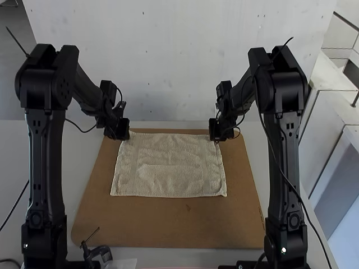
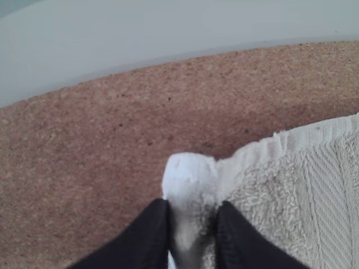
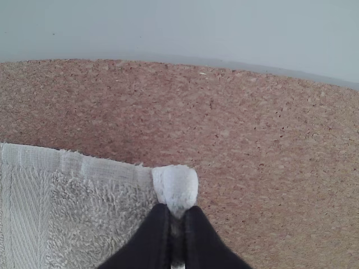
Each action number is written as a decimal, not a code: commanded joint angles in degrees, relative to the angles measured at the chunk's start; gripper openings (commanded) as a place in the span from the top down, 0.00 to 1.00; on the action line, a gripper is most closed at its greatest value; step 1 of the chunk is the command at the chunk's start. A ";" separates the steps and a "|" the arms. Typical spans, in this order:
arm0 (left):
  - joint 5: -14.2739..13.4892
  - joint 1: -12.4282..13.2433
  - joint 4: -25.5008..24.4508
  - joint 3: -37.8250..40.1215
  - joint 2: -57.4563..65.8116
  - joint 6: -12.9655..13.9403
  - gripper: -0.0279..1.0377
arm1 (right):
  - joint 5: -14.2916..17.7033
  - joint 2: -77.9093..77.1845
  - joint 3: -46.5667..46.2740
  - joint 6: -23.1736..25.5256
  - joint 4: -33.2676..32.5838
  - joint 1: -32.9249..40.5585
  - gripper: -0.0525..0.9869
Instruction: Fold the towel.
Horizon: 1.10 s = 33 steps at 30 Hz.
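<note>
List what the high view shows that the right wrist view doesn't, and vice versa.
High view: the whole towel, spread out, and the left gripper at its far left corner. Right wrist view: fine ribbing in the towel's band and the pinched corner's white tip up close. Both: part of the brown board, and the right gripper holding the far right corner.
</note>
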 commanded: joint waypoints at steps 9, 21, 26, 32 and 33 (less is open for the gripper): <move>-0.11 0.76 3.94 0.08 1.29 -0.56 0.96 | -1.85 -1.43 -2.70 0.21 1.95 0.63 0.93; 0.07 0.85 3.94 -3.43 -2.32 -0.29 0.96 | -1.85 -6.18 -4.02 0.65 2.56 0.72 0.93; 0.07 1.20 3.94 -5.01 -5.39 -0.38 0.96 | -1.67 -8.82 -4.89 1.00 2.74 0.72 0.93; 0.24 0.93 3.94 -6.60 -7.24 -0.38 0.96 | -1.49 -11.28 -6.74 1.44 4.94 0.54 0.93; 0.24 0.76 3.94 -7.12 -8.21 -0.38 0.96 | -1.49 -11.89 -7.09 1.53 4.94 0.63 0.93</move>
